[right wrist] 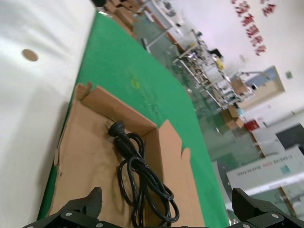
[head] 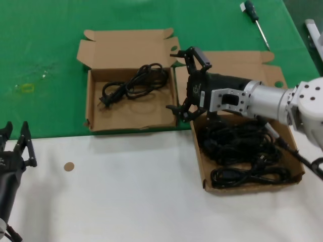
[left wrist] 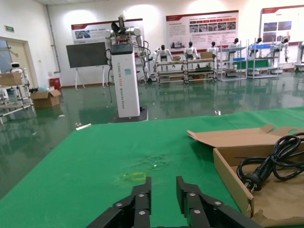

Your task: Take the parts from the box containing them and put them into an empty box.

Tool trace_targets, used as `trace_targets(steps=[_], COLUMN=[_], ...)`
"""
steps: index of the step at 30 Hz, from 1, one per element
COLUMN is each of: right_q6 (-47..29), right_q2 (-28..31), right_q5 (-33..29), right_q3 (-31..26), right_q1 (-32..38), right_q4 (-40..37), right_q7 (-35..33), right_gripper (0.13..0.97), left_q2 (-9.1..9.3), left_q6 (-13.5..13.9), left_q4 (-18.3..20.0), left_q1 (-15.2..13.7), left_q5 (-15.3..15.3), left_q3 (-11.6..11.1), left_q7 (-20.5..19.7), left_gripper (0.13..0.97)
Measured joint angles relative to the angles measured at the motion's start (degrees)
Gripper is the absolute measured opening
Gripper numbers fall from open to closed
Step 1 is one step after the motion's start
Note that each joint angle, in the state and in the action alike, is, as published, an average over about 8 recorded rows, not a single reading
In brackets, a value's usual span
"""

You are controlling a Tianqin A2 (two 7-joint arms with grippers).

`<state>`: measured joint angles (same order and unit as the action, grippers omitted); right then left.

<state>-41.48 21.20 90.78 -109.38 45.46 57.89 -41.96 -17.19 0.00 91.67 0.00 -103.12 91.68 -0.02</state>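
Observation:
The smaller carton (head: 96, 108) on the left holds one black coiled cable (head: 136, 83). The larger carton (head: 204, 174) on the right holds several black coiled cables (head: 239, 151). My right gripper (head: 175, 80) is wide open and empty, hovering over the seam between the two cartons. Its wrist view looks down on the smaller carton (right wrist: 85, 142) and its cable (right wrist: 137, 175), with the gripper (right wrist: 166, 199) above them. My left gripper (head: 15, 133) is parked at the near left over the white table, nearly closed and empty. Its wrist view shows the gripper (left wrist: 164, 187), the smaller carton (left wrist: 232, 175) and the cable (left wrist: 270, 161).
A black-handled screwdriver (head: 257, 22) lies on the green mat (head: 40, 60) at the far right. A small brown round spot (head: 68, 166) marks the white tabletop near my left arm. A grey object (head: 314, 30) sits at the far right edge.

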Motion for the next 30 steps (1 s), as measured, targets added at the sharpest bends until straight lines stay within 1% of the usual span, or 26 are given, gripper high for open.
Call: trace_targets(steps=[3, 11, 12, 20, 21, 29, 30], right_q6=[1.76, 6.60, 7.20, 12.16, 12.76, 17.66, 18.25], right_q2=[-0.17, -0.64, -0.70, -1.18, -1.23, -1.71, -1.77], right_q5=[0.52, 1.97, 2.14, 3.62, 3.80, 5.26, 5.44], right_q3=[0.75, 2.82, 3.07, 5.19, 5.45, 7.54, 7.79], right_q1=[-1.92, -7.28, -7.94, -13.32, -13.97, -19.34, -20.00], right_q4=[1.43, 5.37, 5.86, 9.90, 10.39, 14.38, 14.86], right_q7=[1.78, 6.68, 7.28, 12.31, 12.91, 17.84, 18.45], right_gripper=[0.956, 0.966, 0.966, 0.966, 0.966, 0.966, 0.966], left_q2=[0.00, 0.00, 0.00, 0.00, 0.00, 0.00, 0.00], left_q6=[0.00, 0.00, 0.00, 0.00, 0.00, 0.00, 0.00], left_q4=[0.00, 0.00, 0.00, 0.00, 0.00, 0.00, 0.00], left_q1=[0.00, 0.00, 0.00, 0.00, 0.00, 0.00, 0.00], left_q5=[0.00, 0.00, 0.00, 0.00, 0.00, 0.00, 0.00], left_q3=[0.00, 0.00, 0.00, 0.00, 0.00, 0.00, 0.00], left_q7=[0.00, 0.00, 0.00, 0.00, 0.00, 0.03, 0.03], left_gripper=[0.210, 0.338, 0.338, 0.537, 0.537, 0.750, 0.750])
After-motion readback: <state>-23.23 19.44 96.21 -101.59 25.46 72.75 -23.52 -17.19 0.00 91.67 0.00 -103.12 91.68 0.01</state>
